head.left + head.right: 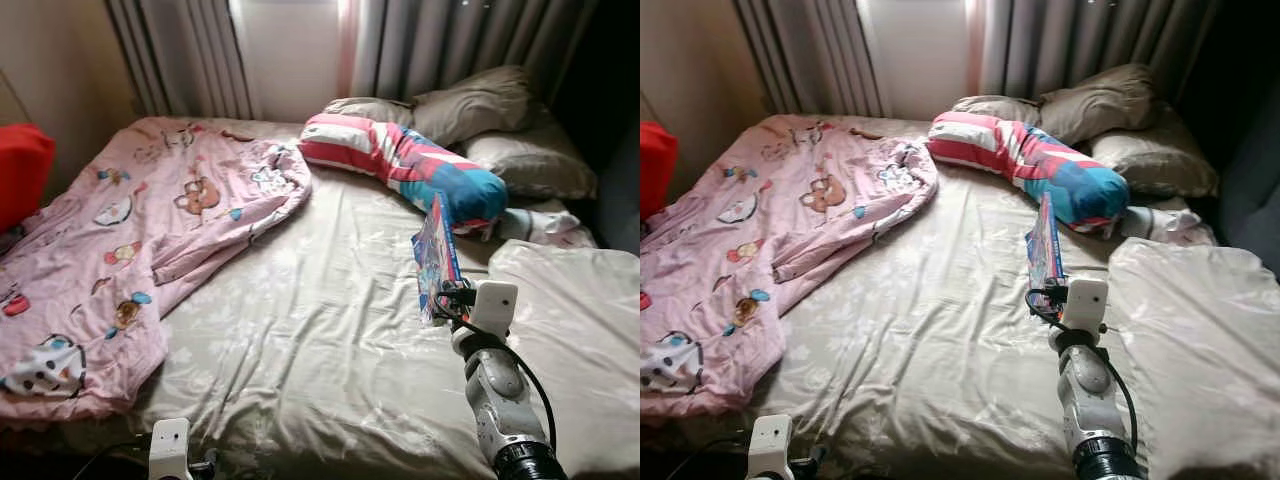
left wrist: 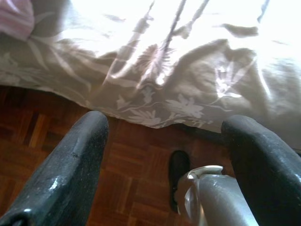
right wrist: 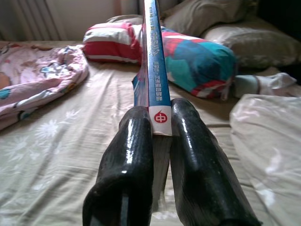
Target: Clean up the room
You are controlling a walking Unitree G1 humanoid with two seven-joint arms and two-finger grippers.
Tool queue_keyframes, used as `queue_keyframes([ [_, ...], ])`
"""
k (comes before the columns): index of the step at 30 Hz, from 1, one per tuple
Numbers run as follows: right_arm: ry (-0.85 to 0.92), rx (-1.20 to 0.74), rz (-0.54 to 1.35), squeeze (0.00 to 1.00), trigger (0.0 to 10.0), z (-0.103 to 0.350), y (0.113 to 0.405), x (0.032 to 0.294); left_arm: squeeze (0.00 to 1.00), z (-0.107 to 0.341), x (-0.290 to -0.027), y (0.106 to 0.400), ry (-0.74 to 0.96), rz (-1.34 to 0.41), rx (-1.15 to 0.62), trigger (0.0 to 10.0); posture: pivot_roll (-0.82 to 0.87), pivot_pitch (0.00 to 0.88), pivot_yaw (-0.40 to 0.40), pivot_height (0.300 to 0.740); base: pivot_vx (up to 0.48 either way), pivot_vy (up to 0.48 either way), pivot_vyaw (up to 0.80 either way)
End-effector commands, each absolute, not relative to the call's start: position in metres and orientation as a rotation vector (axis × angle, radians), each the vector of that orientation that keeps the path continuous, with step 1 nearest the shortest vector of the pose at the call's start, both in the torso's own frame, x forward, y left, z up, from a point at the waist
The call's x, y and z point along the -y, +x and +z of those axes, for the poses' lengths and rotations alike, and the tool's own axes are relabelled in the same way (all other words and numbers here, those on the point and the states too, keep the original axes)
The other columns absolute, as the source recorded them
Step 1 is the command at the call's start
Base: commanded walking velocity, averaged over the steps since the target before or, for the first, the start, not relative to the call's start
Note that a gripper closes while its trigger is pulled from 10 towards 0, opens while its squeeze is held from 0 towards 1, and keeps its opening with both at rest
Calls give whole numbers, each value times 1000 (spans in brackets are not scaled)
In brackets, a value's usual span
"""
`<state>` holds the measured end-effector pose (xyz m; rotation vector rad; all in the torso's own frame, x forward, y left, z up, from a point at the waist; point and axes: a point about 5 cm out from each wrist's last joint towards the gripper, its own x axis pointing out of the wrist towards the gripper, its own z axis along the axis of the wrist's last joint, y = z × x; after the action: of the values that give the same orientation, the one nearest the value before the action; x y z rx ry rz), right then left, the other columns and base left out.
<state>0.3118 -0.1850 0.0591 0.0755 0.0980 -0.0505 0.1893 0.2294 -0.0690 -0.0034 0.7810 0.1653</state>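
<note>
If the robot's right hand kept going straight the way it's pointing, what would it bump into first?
Probably the striped bolster pillow. The right hand, shut on a thin blue book, points across the bed at it, so the book's far edge would likely touch first. Depth is hard to judge.

Right pincer (image 3: 160, 123) raised forward with fingers clamped together; left pincer (image 2: 164, 155) hangs low, fingers spread.

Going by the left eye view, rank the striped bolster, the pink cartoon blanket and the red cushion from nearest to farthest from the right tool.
From the right tool, shut on the book:
1. Striped bolster, just beyond it.
2. Pink cartoon blanket, across the bed on the left.
3. Red cushion, at the far left edge.
</note>
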Motion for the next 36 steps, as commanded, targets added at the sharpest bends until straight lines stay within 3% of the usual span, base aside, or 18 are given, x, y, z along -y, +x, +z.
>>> queue_keyframes([
  [1,83,-60,-57,0,10000,66,315,186,0,-73,-230,183,8,155,-817,10000,-25,0,7,720,0,0,0],
  [9,83,-58,-63,0,10000,66,315,187,0,-73,-229,182,14,143,-818,10000,-23,0,4,720,0,0,0],
  [28,82,-59,-69,0,10000,67,317,187,0,-75,-230,178,15,144,-832,10000,-24,0,3,720,276,0,0],
  [36,81,-63,-67,0,10000,65,316,186,0,-75,-228,179,9,141,-829,10000,-23,0,4,720,0,0,0],
])
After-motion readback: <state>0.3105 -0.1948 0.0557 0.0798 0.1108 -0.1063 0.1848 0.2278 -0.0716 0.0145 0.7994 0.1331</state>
